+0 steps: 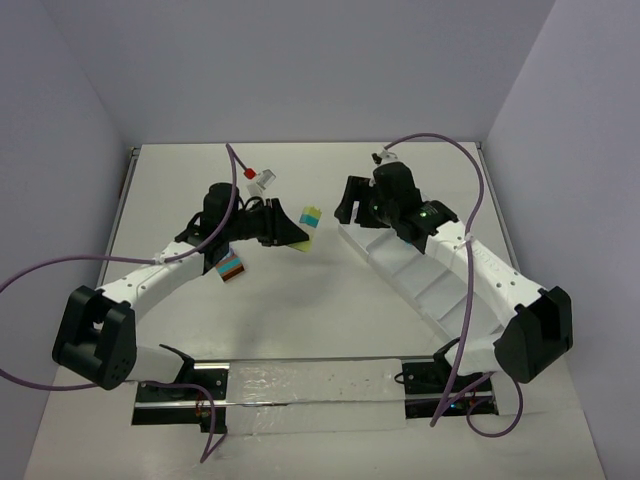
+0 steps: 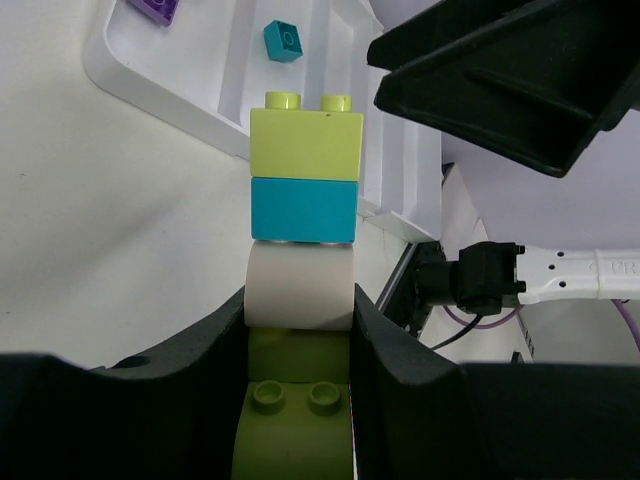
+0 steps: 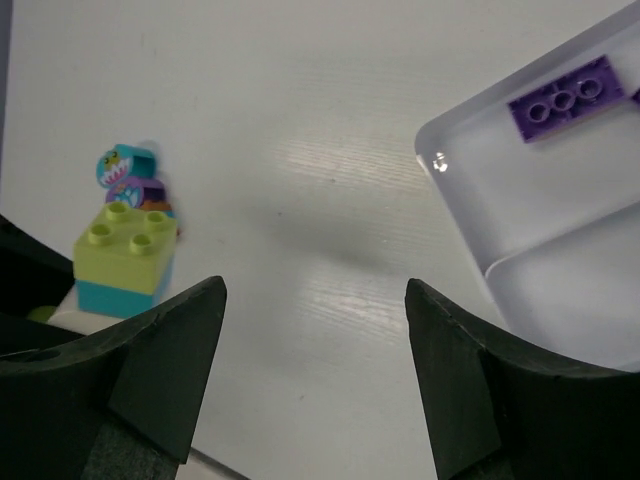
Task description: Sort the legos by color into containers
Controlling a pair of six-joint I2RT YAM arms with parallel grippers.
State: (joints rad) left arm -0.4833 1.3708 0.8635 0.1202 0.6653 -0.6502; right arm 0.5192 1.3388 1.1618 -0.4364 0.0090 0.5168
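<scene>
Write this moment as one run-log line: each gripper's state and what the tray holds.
left gripper: shut on lego stack | right gripper: open, empty | tray: purple brick, teal brick in separate compartments

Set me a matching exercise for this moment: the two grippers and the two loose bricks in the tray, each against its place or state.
Things:
1. left gripper
2. right gripper
3. purple brick
4. teal brick

Place or state:
A. open, nothing between the fingers
B. lying in the compartment next to the purple brick's
C. shut on the lego stack
D. lying in the end compartment of the tray

Pairs: 1-C, 2-A, 3-D, 4-B
</scene>
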